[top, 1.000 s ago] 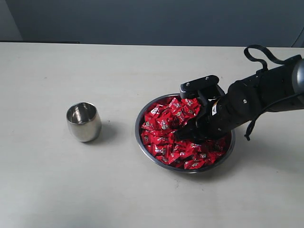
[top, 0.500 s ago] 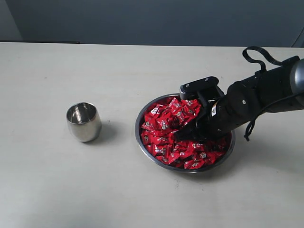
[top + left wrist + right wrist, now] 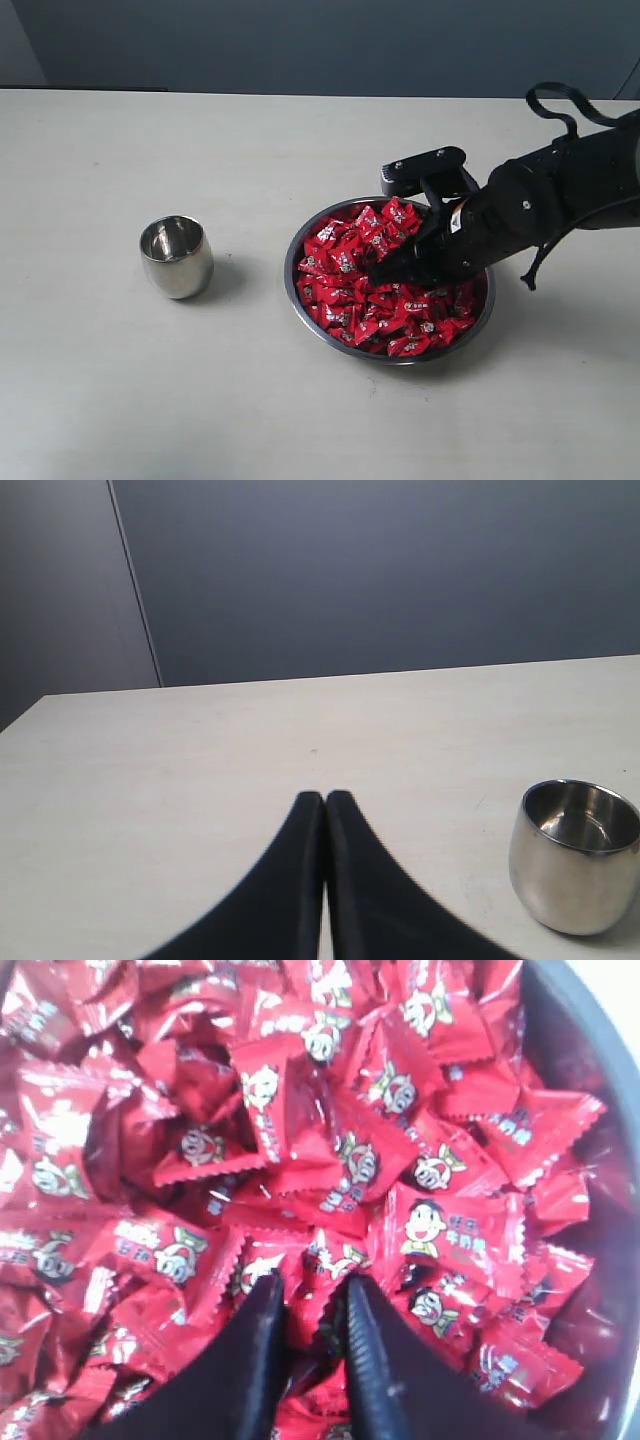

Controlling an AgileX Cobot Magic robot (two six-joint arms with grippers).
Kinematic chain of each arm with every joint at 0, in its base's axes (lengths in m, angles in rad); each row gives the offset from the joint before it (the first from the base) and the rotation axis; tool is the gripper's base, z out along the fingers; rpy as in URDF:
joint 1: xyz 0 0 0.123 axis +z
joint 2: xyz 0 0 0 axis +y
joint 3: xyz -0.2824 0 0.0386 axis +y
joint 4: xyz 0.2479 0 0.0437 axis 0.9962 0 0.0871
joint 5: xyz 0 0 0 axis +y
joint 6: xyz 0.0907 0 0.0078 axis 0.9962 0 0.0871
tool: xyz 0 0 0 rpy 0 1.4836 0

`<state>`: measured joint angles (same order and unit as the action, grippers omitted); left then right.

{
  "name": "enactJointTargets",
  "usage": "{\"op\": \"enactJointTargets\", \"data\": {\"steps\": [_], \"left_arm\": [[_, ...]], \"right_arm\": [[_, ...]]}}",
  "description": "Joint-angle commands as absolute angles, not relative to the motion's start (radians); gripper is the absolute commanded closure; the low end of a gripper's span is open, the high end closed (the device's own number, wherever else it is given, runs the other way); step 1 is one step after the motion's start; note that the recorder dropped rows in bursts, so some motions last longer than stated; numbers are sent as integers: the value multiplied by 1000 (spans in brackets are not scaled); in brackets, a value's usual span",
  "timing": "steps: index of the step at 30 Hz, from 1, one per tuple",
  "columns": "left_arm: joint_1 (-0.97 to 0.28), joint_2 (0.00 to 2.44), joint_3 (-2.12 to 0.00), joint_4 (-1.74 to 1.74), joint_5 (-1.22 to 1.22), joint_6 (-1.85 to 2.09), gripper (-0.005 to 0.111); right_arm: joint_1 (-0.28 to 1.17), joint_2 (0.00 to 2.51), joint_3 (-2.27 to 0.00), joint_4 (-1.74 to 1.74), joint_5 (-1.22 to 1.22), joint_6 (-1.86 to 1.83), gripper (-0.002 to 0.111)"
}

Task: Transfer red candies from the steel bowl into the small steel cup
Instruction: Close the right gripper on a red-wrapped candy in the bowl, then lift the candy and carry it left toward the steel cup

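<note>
Reaching R gripper [image 3: 383, 273]: was down in the steel bowl [image 3: 291, 268], tips among the red candies [image 3: 345, 265]; jaws narrow, one wrapper pinched betw. them.
Red candies: lay heaped in the bowl, approx. to rim lvl.
Small steel cup [image 3: 176, 256]: stood upright on the table [image 3: 300, 140], well apart from the bowl, on its side away from the R arm.
L gripper [image 3: 325, 802]: jaws were pressed together; cup near it, place rel. to bowl couldn't tell.

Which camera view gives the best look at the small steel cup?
The left wrist view: the small steel cup is close and large, rim and sides clear. The exterior view shows it whole but small, left of the steel bowl. The right wrist view shows none of it.
</note>
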<state>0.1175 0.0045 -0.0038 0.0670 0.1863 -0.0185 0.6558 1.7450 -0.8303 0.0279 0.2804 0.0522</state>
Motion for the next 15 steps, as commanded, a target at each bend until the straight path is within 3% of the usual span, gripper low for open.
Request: {"op": "enactJointTargets", "data": {"steps": [1,15], "left_arm": [[118,0,0,68,181,-20,106],[118,0,0,68,181,-20,106]], "right_arm": [[657,1698,-834,27,286,54,98],[657,1490,-834,-20,263,52,98]]}}
